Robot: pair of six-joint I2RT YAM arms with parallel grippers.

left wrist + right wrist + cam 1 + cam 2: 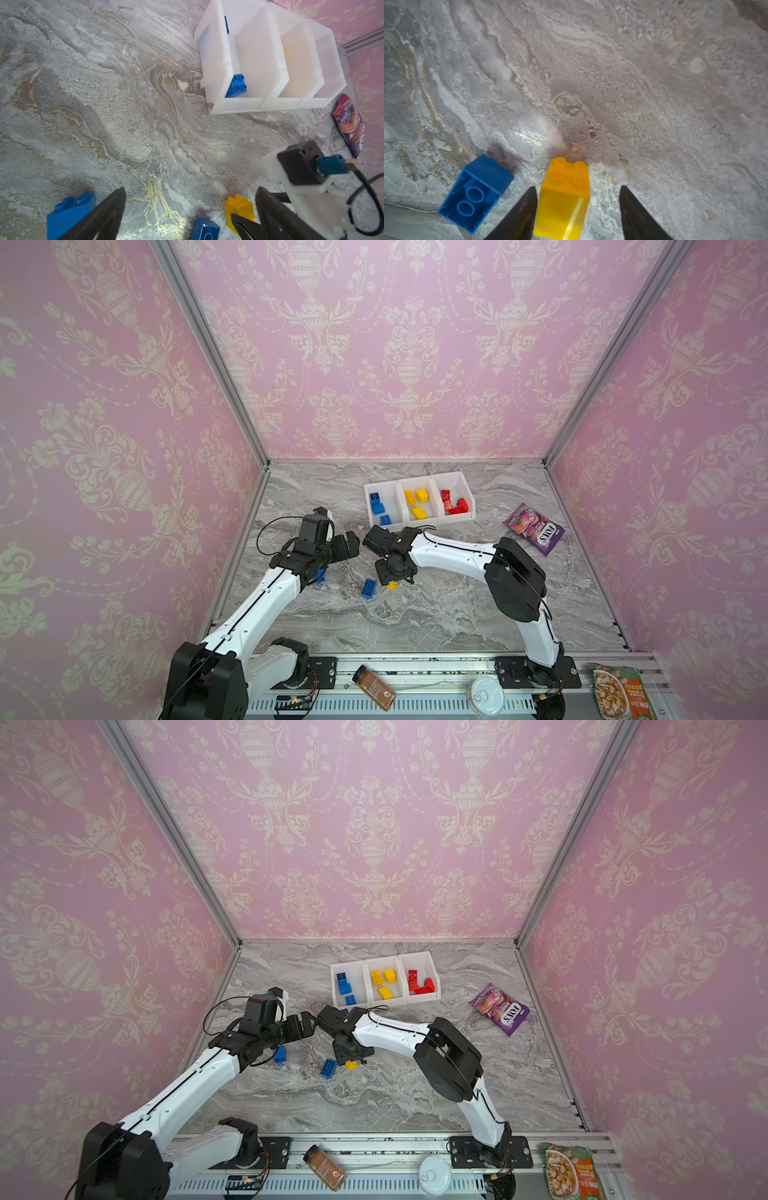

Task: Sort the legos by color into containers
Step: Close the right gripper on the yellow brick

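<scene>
- My right gripper (577,188) straddles the yellow lego (564,197), near centre, jaws parted (touching it on one side only).
- My left gripper (191,188) gapes, grasping nothing.
- Containers (449,481) stand far behind.

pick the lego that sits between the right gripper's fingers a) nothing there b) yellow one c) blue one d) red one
b: in the right wrist view the yellow lego sits between the open fingers of the right gripper, while the blue lego lies outside them.
</scene>
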